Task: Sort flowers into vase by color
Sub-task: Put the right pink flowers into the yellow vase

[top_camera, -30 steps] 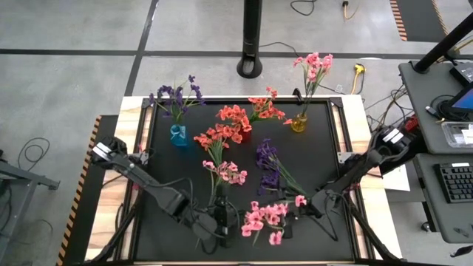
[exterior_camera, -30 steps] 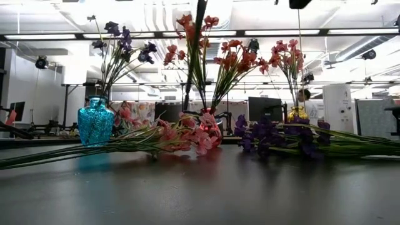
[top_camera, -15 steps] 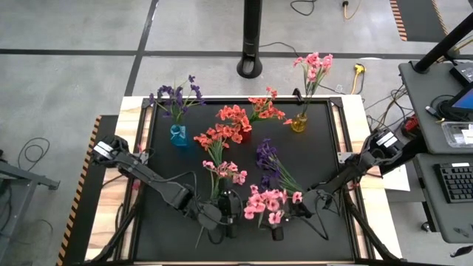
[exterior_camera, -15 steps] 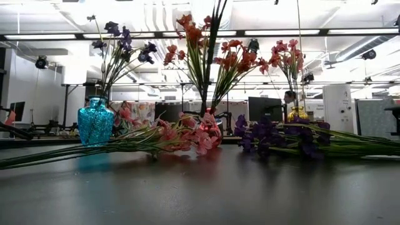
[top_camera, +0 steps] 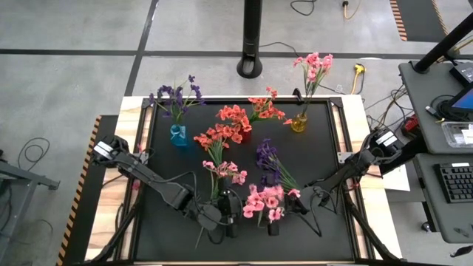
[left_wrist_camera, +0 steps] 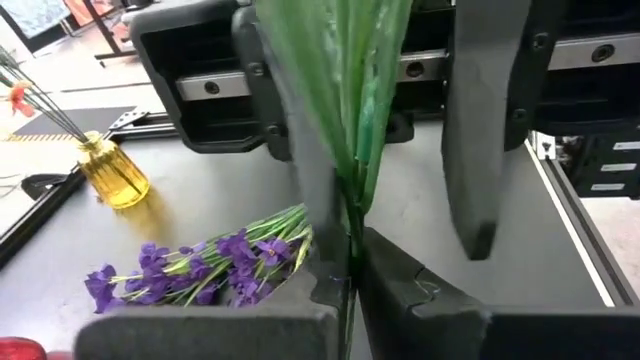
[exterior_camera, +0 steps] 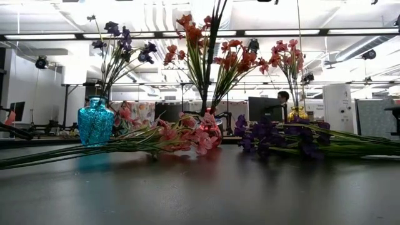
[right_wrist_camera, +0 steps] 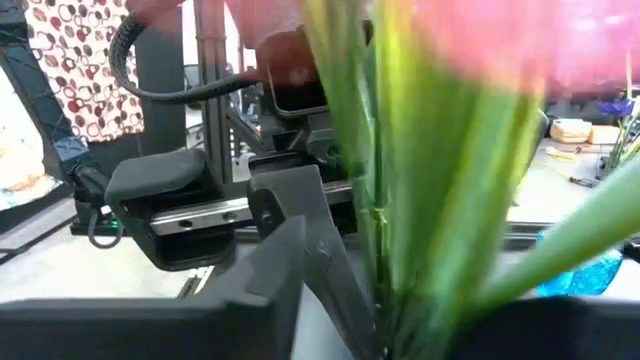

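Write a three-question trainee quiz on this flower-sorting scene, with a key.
1. True or false: the blue vase holds purple flowers.
2. Which colour of sprig lies loose on the table between the yellow vase and the right gripper? A) purple B) coral-red C) white
3. What does the left gripper hold between its fingers?

Key
1. True.
2. A: the purple sprig lies flat there.
3. The green stem of a pink sprig, with the fingers shut on it near the front edge of the table.
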Action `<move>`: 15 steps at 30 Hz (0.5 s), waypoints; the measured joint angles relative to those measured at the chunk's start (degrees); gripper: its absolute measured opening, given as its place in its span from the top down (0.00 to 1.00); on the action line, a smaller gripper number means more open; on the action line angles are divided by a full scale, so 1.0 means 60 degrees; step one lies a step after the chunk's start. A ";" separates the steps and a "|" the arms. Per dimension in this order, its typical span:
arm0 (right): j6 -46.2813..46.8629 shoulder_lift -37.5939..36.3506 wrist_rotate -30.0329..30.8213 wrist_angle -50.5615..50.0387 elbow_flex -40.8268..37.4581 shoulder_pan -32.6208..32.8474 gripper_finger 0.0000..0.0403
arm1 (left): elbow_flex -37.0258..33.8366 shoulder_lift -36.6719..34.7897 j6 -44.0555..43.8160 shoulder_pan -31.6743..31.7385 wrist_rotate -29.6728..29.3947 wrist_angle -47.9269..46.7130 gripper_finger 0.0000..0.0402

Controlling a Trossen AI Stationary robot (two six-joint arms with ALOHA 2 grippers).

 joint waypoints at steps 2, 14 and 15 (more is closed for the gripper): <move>0.0000 -0.0003 0.0004 -0.0015 0.0000 0.0000 0.77 | 0.0000 0.0000 0.0000 0.0000 0.0001 0.0003 0.95; 0.1004 -0.0974 -0.0082 -0.1996 -0.0004 -0.0171 0.96 | 0.0471 -0.0437 -0.0048 -0.0036 0.0199 -0.2163 0.58; 0.1083 -0.1234 0.0002 -0.2401 -0.0004 -0.0227 0.96 | 0.0529 -0.0444 -0.0081 -0.0036 0.0185 -0.2460 0.56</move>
